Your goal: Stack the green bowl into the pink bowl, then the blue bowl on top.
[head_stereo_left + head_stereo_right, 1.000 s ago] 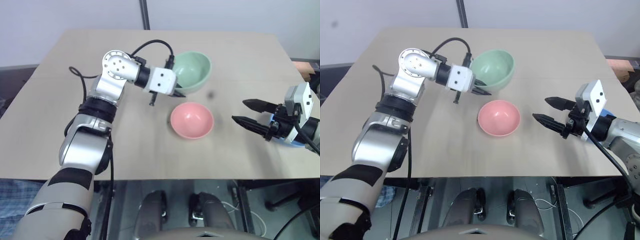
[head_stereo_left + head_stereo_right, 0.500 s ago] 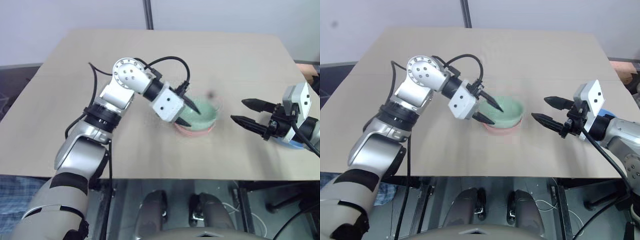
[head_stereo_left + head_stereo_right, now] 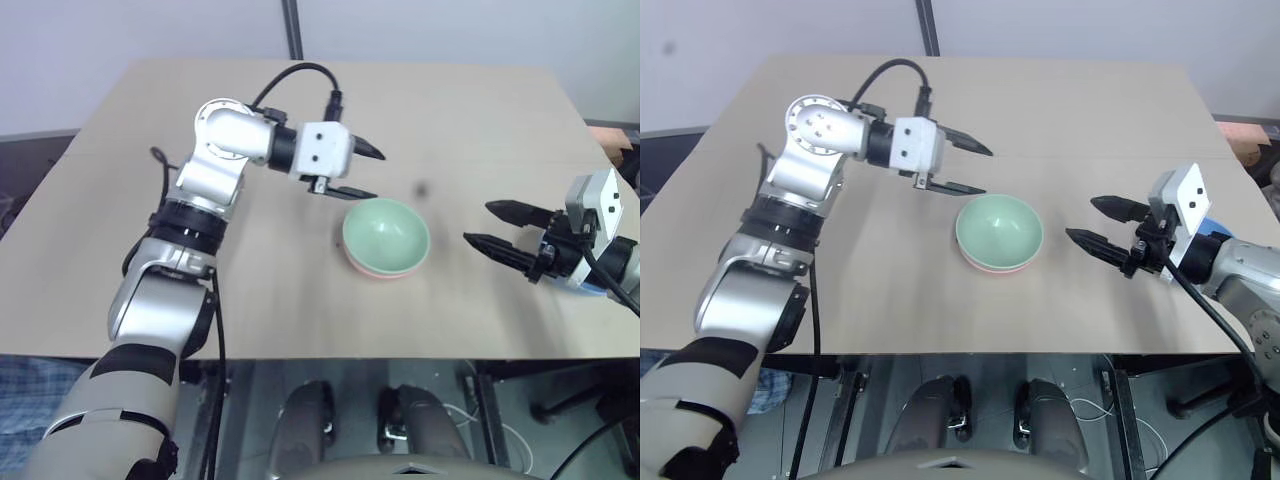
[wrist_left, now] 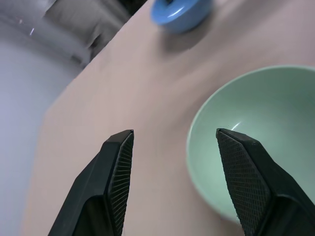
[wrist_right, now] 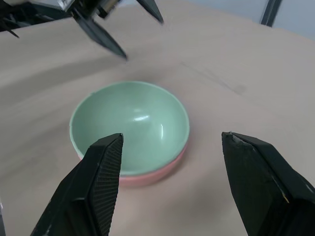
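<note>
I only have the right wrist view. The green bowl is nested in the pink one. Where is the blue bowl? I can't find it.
Observer: The blue bowl sits on the table near its right edge, behind your right tool, which covers most of it in the head views.
Operator: So my tool is facing the wrong way?
Observer: Yes. It points toward the green bowl, away from the blue bowl, with its jaws open and empty.
Operator: Is the left tool in my way?
Observer: Probably not. The left tool hovers open and empty over the table, on the far-left side of the green bowl, touching nothing.
</note>
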Controlling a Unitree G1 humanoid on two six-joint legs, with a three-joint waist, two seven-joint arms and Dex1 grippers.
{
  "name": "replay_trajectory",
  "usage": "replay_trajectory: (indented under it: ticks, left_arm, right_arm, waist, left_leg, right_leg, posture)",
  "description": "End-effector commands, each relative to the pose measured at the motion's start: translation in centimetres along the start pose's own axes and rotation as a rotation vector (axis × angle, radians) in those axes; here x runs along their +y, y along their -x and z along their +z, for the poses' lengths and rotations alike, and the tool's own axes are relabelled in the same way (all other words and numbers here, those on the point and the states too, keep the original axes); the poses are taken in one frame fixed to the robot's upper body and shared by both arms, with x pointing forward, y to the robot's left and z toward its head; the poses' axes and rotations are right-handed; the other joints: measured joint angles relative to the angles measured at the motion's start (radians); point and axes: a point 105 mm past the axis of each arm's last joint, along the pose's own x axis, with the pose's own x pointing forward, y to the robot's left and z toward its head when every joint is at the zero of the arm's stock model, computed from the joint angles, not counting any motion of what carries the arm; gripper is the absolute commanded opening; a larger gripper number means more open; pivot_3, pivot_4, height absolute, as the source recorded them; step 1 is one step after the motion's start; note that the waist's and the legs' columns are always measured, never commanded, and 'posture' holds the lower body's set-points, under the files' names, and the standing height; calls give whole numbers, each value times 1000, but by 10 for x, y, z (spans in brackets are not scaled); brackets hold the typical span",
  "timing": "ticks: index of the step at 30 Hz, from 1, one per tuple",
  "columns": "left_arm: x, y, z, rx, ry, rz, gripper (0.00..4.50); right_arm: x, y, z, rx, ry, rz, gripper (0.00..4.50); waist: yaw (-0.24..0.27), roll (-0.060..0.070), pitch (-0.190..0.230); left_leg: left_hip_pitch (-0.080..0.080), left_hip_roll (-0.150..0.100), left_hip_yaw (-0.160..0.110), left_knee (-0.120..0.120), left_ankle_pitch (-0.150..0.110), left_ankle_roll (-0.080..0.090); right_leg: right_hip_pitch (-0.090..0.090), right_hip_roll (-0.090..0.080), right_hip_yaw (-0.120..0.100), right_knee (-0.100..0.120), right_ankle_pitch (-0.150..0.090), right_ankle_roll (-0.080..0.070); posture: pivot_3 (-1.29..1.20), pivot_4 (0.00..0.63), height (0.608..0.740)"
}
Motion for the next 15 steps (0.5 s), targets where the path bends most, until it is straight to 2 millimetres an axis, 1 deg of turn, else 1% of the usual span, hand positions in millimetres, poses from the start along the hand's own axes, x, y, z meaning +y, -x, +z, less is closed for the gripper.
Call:
replay_trajectory:
  ticks: [1, 4, 7, 9, 11, 15]
  left_arm:
    - [5, 25, 2, -49, 175, 113, 2813]
    - [3, 43, -4, -91, 381, 200, 2813]
    - [-13, 58, -7, -106, 474, 206, 2813]
    - [-24, 71, 2, -166, 575, 198, 2813]
    - [-31, 82, 3, -177, 611, 226, 2813]
    - [-51, 100, 3, -173, 645, 206, 2813]
  right_arm:
    - [-22, 10, 4, 1, 39, -116, 3486]
    - [-33, 16, -4, 38, 39, -172, 3486]
    - [-40, 19, -13, 81, 27, -214, 3486]
    - [-49, 23, -23, 127, 26, -262, 3486]
    - [-57, 26, -31, 169, 29, -307, 3486]
    - [-72, 34, -49, 275, 25, -394, 3486]
  waist:
    - [-2, 0, 0]
    - [0, 0, 0]
    - [1, 0, 0]
    - [0, 0, 0]
    - [0, 0, 0]
    - [1, 0, 0]
  left_leg:
    - [0, 0, 0, 0, 0, 0]
    - [0, 0, 0, 0, 0, 0]
    - [0, 0, 0, 0, 0, 0]
    - [0, 0, 0, 0, 0, 0]
    - [0, 0, 0, 0, 0, 0]
    - [1, 0, 0, 0, 0, -1]
  right_leg:
    - [0, -1, 0, 0, 0, 0]
    - [0, -1, 0, 1, 0, 0]
    - [0, -2, 0, 1, 0, 0]
    - [0, -2, 0, 0, 0, 0]
    - [0, -3, 0, 1, 0, 0]
    - [0, -3, 0, 1, 0, 0]
  posture:
    - [0, 150, 740]
    - [0, 150, 740]
    - [0, 150, 740]
    - [0, 150, 740]
    - [0, 150, 740]
    - [0, 150, 740]
